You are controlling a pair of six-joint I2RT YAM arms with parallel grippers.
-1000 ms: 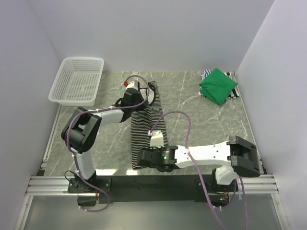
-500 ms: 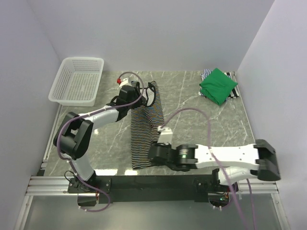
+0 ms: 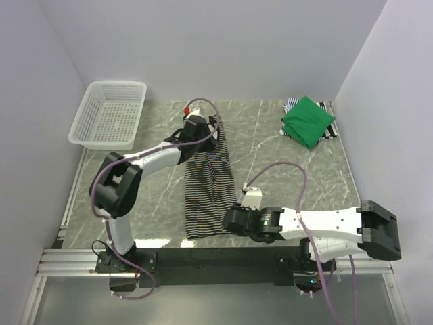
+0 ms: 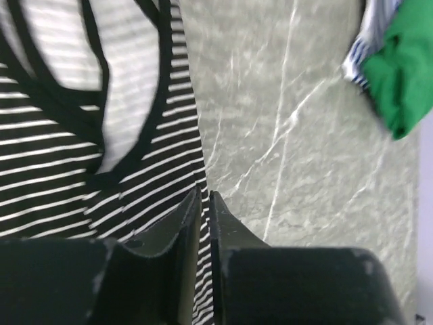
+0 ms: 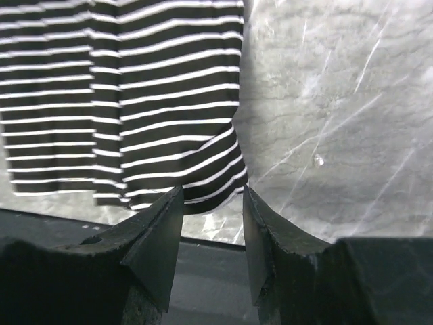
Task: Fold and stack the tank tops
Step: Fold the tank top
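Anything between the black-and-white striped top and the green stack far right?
Nothing visible. Bare table lies between the striped top and the green top; the basket sits far left, off that path.

We are looking down into a plain booth. A pale back wall (image 3: 216,47) is rising behind the tabletop (image 3: 270,176), while a left wall (image 3: 34,149) and a right wall (image 3: 396,101) of the same lavender-white are closing in the sides. The tabletop is showing a grey-green marble pattern — pale veins are crossing it. Soft, even light is falling everywhere, leaving only faint shadows. An aluminium rail (image 3: 74,261) is running along the near edge — below it a dull grey surface (image 3: 216,308) is lying.
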